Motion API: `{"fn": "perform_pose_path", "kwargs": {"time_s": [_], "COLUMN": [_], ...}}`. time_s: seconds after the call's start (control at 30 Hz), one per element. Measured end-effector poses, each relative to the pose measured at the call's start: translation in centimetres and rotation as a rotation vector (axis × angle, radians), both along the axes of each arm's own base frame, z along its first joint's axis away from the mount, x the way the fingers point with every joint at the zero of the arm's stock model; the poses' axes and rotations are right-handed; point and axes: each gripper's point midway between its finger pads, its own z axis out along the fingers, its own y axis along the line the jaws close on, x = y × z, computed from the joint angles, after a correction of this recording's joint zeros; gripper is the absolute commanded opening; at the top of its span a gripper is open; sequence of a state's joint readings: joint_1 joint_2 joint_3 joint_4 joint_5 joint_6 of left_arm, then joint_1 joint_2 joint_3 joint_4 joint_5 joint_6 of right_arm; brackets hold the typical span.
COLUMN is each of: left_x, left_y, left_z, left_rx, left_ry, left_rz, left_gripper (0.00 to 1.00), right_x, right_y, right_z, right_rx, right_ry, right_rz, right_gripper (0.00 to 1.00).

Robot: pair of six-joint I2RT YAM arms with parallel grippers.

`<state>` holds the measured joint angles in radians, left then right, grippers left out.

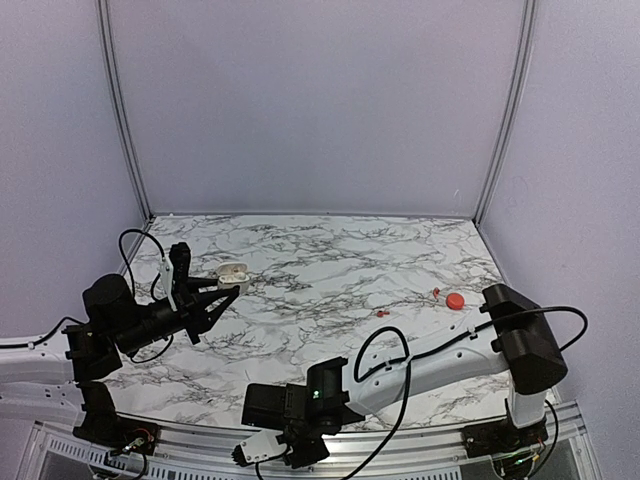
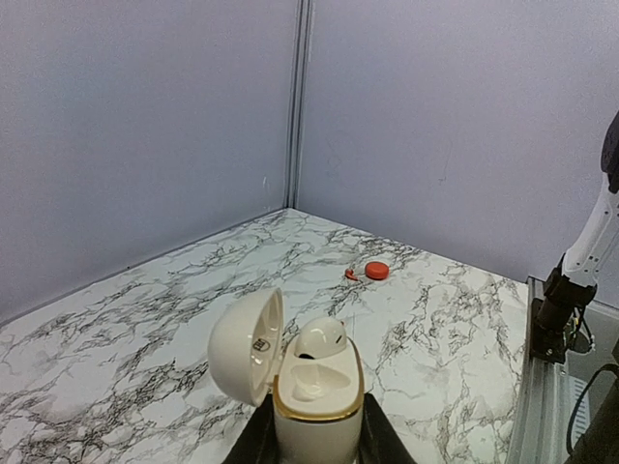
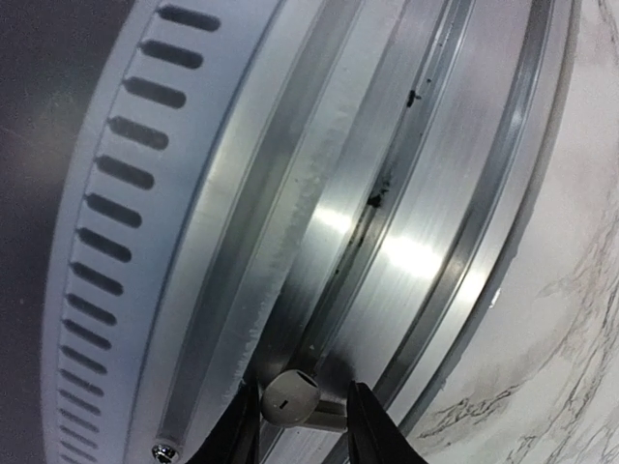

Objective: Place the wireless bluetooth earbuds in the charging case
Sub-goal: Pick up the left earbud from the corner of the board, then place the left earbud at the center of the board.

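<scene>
My left gripper point(image 2: 317, 430) is shut on a white charging case point(image 2: 319, 396), held upright with its lid open to the back. One white earbud point(image 2: 320, 338) sits in the far slot; the near slot is empty. In the top view the case point(image 1: 233, 270) is over the table's left side. My right gripper point(image 3: 305, 418) is shut on a second white earbud point(image 3: 288, 398), over the aluminium rail point(image 3: 426, 193) at the table's near edge. Two tiny red earbuds point(image 1: 438, 293) point(image 1: 382, 313) lie on the marble at right.
A red round case point(image 1: 455, 301) lies next to the far red bud; it also shows in the left wrist view point(image 2: 377, 271). The right arm point(image 1: 440, 365) is folded low across the near right of the table. Grey walls enclose the back and sides.
</scene>
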<state>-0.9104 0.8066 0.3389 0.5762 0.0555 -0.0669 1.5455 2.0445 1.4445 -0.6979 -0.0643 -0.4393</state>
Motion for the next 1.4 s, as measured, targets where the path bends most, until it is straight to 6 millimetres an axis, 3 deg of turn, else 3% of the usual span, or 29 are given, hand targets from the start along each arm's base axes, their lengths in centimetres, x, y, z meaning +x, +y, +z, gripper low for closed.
{"fn": "perform_pose_path", "kwargs": {"time_s": [0.17,0.37,0.7,0.83,1.0,1.07,1.23,1.4], "left_x": [-0.1,-0.1,-0.1,-0.1,0.1,0.2,0.3,0.2], "left_y": [0.0,0.0,0.0,0.0,0.2,0.3,0.4,0.6], "left_z": [-0.1,-0.2,-0.2,-0.2,-0.2,-0.2,-0.7,-0.9], "left_rx": [0.002,0.005,0.006,0.005,0.005,0.005,0.012,0.013], "left_ry": [0.001,0.001,0.0,0.0,0.0,0.0,0.006,0.006], "left_rz": [-0.006,-0.007,-0.007,-0.005,0.014,0.019,0.031,0.032], "left_gripper": [0.0,0.0,0.0,0.0,0.0,0.0,0.0,0.0], "right_x": [0.0,0.0,0.9,3.4,8.4,10.3,14.6,16.8], "right_y": [0.2,0.1,0.3,0.7,0.3,-0.4,-4.0,-7.4], "right_z": [-0.2,-0.3,0.3,2.8,6.9,7.4,5.5,2.7], "right_rx": [-0.004,-0.006,0.005,0.079,0.203,0.224,0.194,0.125], "right_ry": [-0.002,-0.002,0.026,0.046,0.077,0.083,0.123,0.165], "right_rz": [-0.001,-0.002,-0.065,-0.167,-0.37,-0.458,-0.738,-0.974], "right_gripper": [0.28,0.17,0.14,0.14,0.14,0.14,0.12,0.12]}}
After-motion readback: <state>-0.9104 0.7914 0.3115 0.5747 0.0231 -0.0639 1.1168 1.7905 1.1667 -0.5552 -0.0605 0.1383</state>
